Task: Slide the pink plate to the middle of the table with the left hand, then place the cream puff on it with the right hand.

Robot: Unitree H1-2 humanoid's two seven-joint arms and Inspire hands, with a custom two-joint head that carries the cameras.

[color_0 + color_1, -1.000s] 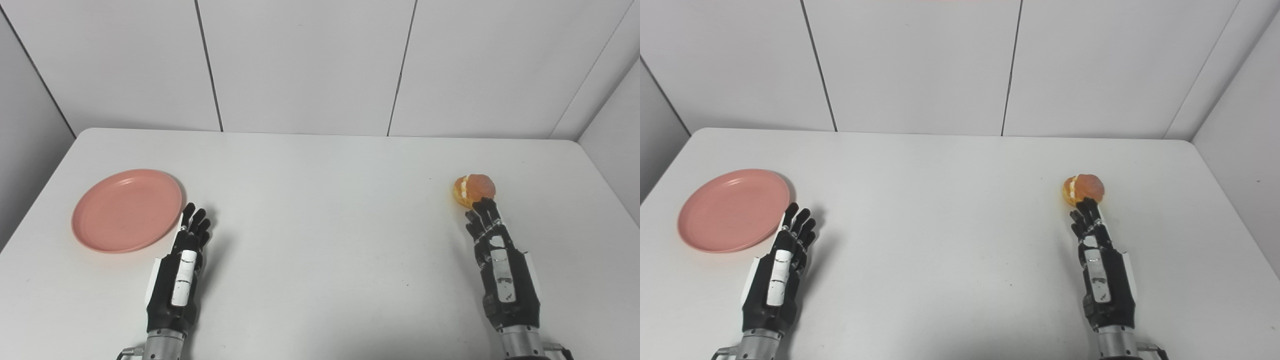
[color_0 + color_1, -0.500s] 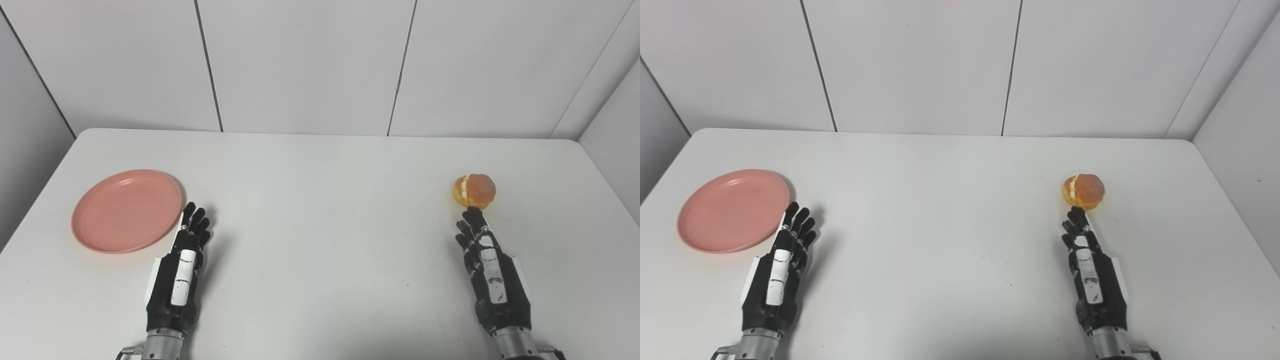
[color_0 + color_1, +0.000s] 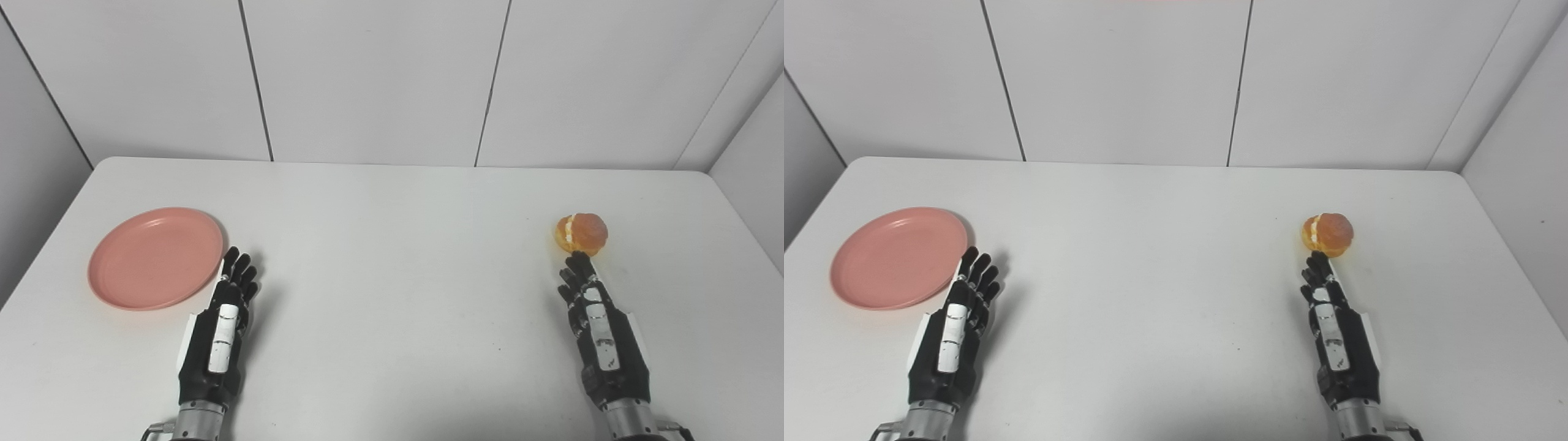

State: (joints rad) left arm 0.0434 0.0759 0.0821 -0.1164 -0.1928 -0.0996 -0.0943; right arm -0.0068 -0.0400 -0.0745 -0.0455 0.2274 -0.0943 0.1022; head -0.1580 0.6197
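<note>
Pink plate (image 3: 155,258) — smooth, matt plastic; table (image 3: 392,306) — smooth, matt white.

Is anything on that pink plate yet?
Empty. The pink plate shows only bare surface; the cream puff sits far across the table.

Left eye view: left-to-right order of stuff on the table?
pink plate → left hand → cream puff → right hand. The puff and right hand overlap somewhat in column; the puff's middle sits slightly further left.
</note>
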